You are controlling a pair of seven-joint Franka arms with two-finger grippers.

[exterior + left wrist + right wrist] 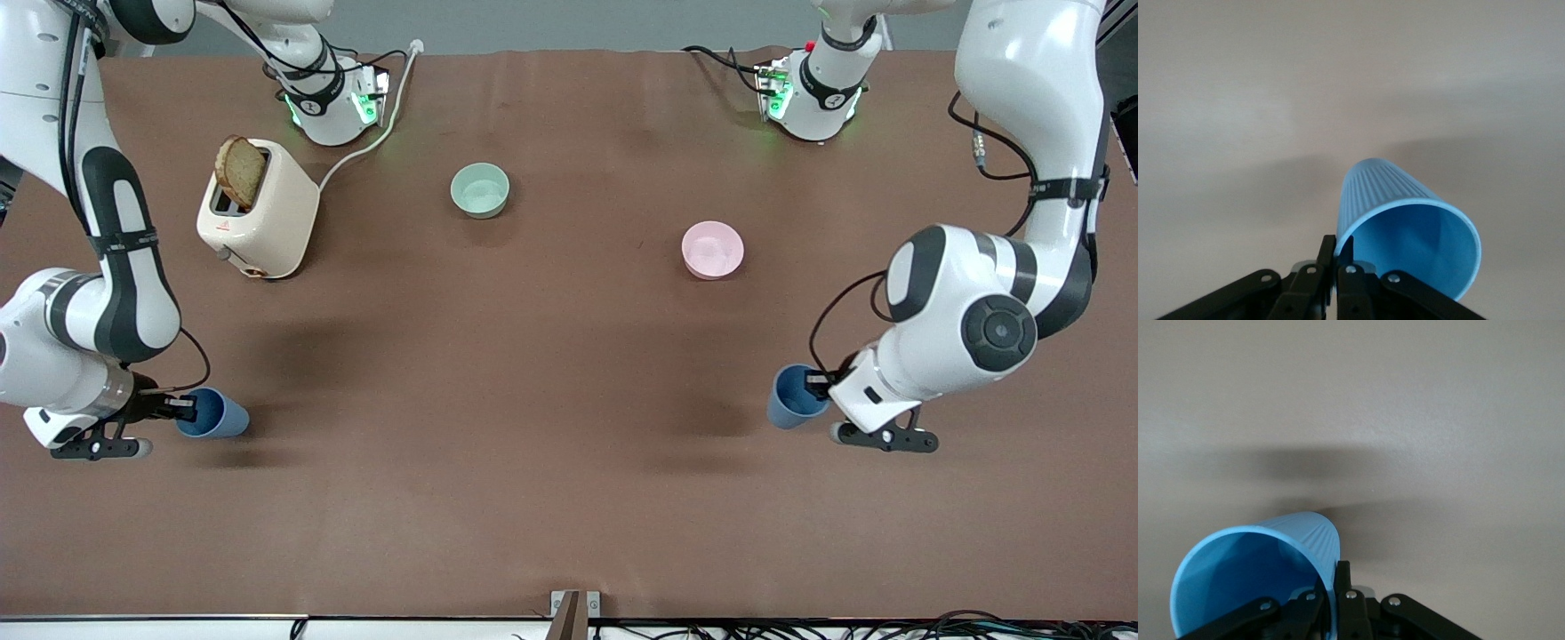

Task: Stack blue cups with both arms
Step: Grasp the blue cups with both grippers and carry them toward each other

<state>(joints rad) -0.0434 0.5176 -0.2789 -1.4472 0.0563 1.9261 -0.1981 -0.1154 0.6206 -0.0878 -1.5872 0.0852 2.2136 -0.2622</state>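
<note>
Two blue cups are each held by the rim and upright, mouth toward the wrist. My left gripper (822, 384) is shut on the rim of one blue cup (791, 398), well over the table at the left arm's end. In the left wrist view the cup (1405, 220) has one finger inside and one outside its rim, at the gripper (1338, 243). My right gripper (182, 409) is shut on the rim of the other blue cup (218, 415), over the table at the right arm's end. The right wrist view shows that cup (1251, 577) pinched by the gripper (1335, 577).
A cream toaster (262, 213) with a slice of bread (240, 171) stands near the right arm's base, its cord running to the table's edge. A pale green bowl (480, 190) and a pink bowl (712, 249) sit between the arms, farther from the front camera than the cups.
</note>
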